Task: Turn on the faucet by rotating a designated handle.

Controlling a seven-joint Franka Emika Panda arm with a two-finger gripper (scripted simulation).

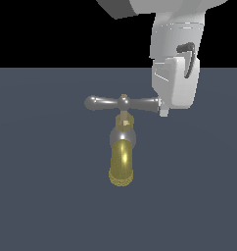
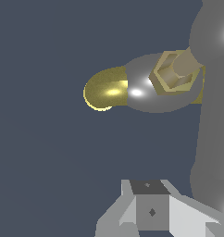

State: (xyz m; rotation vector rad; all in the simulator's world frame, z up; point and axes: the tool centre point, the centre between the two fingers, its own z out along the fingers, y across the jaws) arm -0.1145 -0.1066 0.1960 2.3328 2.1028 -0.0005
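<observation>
I am pressing my gripper (image 1: 163, 109) against one end of the handle (image 1: 122, 103) atop the faucet (image 1: 122, 147). I cannot tell how open it is. Next I am pushing sideways.

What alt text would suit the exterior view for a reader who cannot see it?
A white robot gripper meets the exterior view's right end of a silver crossbar handle on a small faucet. Its brass spout curves toward the camera above a dark grey floor.

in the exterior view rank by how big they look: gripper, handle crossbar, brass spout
1. gripper, largest, though likely nearer the camera
2. handle, long but thin
3. brass spout, shorter but thicker, so close to the handle
</observation>
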